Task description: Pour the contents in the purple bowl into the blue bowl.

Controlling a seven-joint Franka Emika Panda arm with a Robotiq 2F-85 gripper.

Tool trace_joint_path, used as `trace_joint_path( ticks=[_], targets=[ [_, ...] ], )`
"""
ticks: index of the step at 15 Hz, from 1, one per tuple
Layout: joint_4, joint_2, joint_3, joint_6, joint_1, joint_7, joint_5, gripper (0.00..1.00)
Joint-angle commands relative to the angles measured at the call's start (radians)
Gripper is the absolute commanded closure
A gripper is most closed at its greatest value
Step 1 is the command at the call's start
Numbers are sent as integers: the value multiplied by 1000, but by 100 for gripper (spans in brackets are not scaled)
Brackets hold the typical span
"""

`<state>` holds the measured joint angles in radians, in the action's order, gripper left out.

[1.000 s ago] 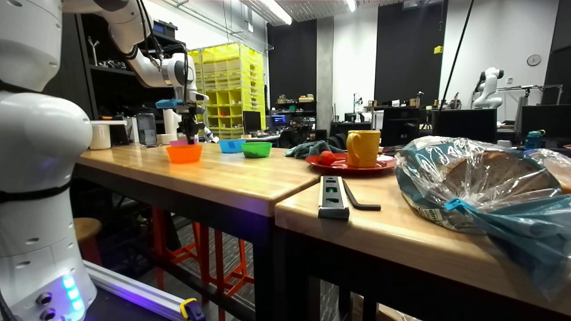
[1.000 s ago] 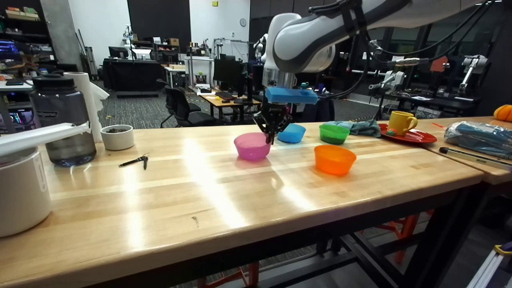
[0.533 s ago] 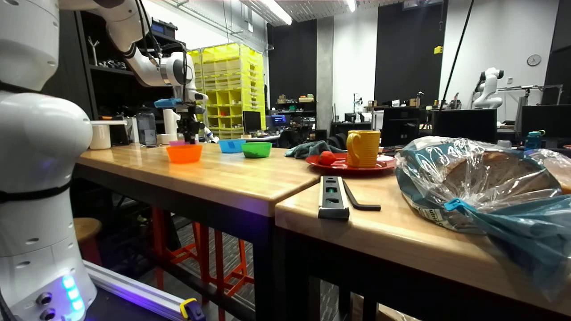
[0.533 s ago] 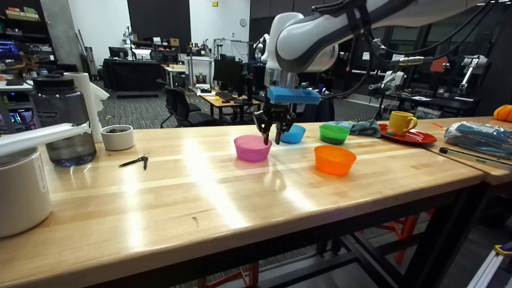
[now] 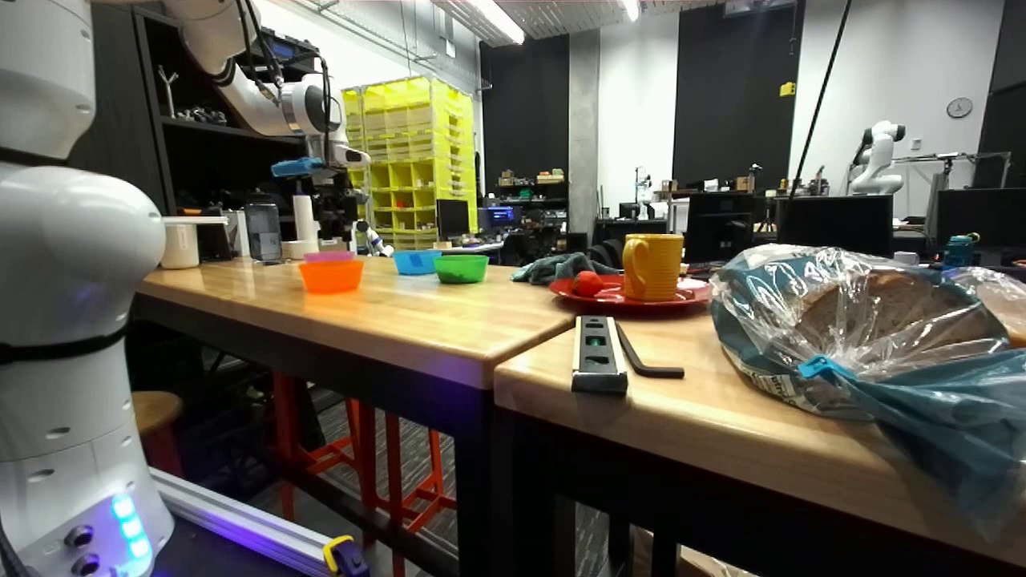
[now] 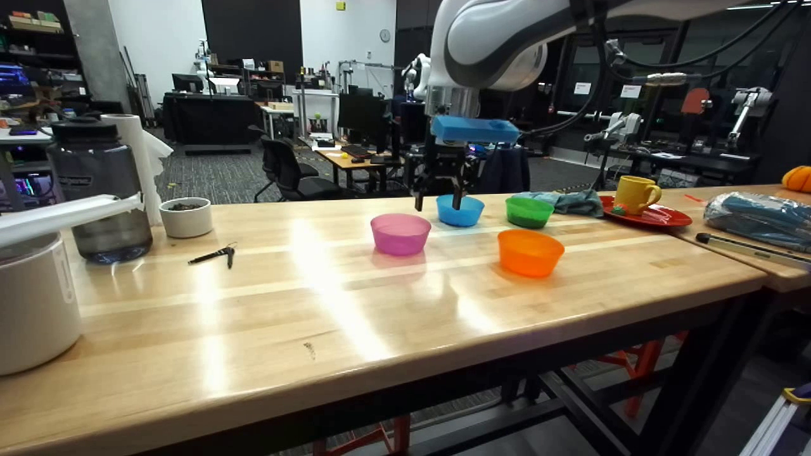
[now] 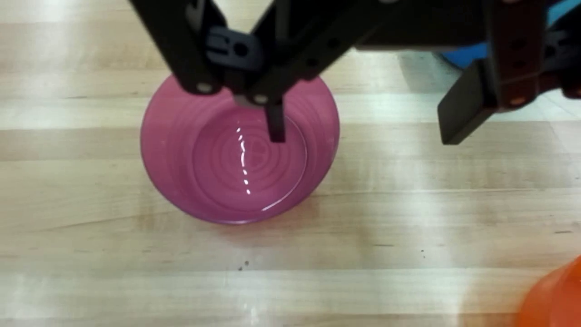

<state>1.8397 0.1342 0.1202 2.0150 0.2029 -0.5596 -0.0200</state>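
The purple bowl [image 6: 400,235] sits upright on the table; in an exterior view it is partly hidden behind the orange bowl. Seen from above in the wrist view, the purple bowl [image 7: 254,181] shows only ridges and a streak of glare inside; its back rim is covered by a finger. My gripper [image 6: 438,202] hangs above and beside it, open, with nothing between the fingertips. One finger [image 7: 275,122] overlaps the bowl's inside from this angle, the other is out past its rim. The blue bowl [image 6: 469,214] stands behind, partly covered by a finger; its inside cannot be made out.
The orange bowl [image 6: 531,253] stands nearer the table's front edge, and the green bowl [image 6: 529,213] is beside the blue one. A red plate with a yellow mug [image 6: 635,194] lies farther along. A white cup [image 6: 185,218] and a dark bottle [image 6: 104,190] stand at the opposite end.
The gripper was closed at the purple bowl's rim one second ago. It has opened and risen away from the rim, while the bowl has stayed on the table.
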Motion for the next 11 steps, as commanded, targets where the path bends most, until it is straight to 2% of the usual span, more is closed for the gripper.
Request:
trace_joint_path(
  ticks=[1,11],
  targets=[
    [-15,-36,3,-91,-11,46,12,0],
    [-16,-103,0,-233,-35,149,-3,0]
  ],
)
